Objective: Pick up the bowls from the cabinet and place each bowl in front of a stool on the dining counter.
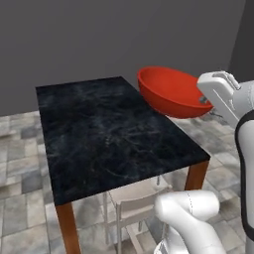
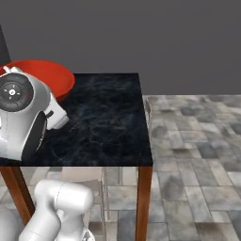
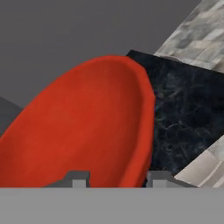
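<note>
Red bowl [image 1: 171, 92] held aloft, tilted, beside the far right edge of the black marble dining counter [image 1: 109, 134]. Gripper [image 3: 117, 178] clamped on the bowl's rim, one finger inside the wall, the other outside. Below the near counter edge, a pale stool [image 1: 136, 198], partly hidden by the arm. Bowl apparently clear of the tabletop, though the gap is hard to judge.

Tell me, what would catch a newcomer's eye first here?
The glossy red bowl, held up in the air by the white arm's pincer, which grips its rim at the counter's far right side. Next, the black marble dining counter on reddish-brown legs, its top bare, with a pale stool tucked under its near edge.
</note>
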Controlling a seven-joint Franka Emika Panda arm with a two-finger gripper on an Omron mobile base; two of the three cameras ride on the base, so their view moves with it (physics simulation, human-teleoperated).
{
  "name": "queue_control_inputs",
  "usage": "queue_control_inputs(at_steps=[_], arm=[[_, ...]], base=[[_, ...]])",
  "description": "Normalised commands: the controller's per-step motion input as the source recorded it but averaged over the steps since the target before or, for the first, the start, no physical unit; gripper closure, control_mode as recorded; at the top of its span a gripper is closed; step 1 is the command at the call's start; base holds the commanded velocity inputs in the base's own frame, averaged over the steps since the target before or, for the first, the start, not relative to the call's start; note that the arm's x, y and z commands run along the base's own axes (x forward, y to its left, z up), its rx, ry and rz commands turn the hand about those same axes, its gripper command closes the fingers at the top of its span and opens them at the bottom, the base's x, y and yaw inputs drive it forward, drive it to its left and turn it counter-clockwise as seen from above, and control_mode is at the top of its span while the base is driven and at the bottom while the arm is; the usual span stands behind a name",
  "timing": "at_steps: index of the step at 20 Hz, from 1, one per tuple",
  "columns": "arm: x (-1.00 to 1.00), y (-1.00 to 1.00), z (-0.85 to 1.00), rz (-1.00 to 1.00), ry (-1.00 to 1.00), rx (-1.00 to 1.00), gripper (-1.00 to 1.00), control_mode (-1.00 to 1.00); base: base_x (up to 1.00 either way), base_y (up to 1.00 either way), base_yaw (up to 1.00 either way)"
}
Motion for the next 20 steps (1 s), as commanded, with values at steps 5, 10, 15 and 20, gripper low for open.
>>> queue_control_inputs(at_steps=[5,10,15,20], arm=[[0.0,0.0,0.0,0.0,0.0,0.0,1.0,1.0],[0.0,0.0,0.0,0.0,0.0,0.0,1.0,1.0],[0.0,0.0,0.0,0.0,0.0,0.0,1.0,1.0],[0.0,0.0,0.0,0.0,0.0,0.0,1.0,1.0]], base=[[0.73,0.03,0.21],[0.62,0.0,0.23],[0.55,0.02,0.21],[0.37,0.0,0.16]])
